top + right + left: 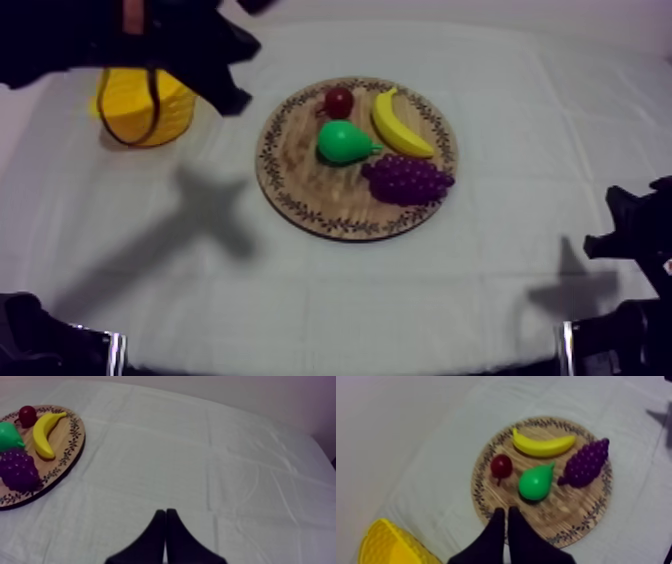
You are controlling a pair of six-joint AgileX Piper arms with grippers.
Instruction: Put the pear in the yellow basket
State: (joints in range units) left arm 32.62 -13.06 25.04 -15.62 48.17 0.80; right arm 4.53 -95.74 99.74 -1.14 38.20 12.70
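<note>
The green pear (345, 142) lies in the middle of the round wooden board (300, 205), between a small red fruit (339, 101), a banana (398, 122) and purple grapes (407, 178). My left gripper (237, 99) hangs between the yellow basket (130, 100) and the board's left rim. Its fingers lie together, shut on nothing. In the left wrist view that gripper (503, 511) sits over the board's near rim (571, 535), short of the pear (536, 482). My right gripper (165, 512) is shut over bare cloth, far from the board (70, 451).
The basket (383, 546) stands at the table's far left, partly behind my left arm. The right arm (625, 235) rests low at the right edge. Open cloth spreads in front of the board and to its right.
</note>
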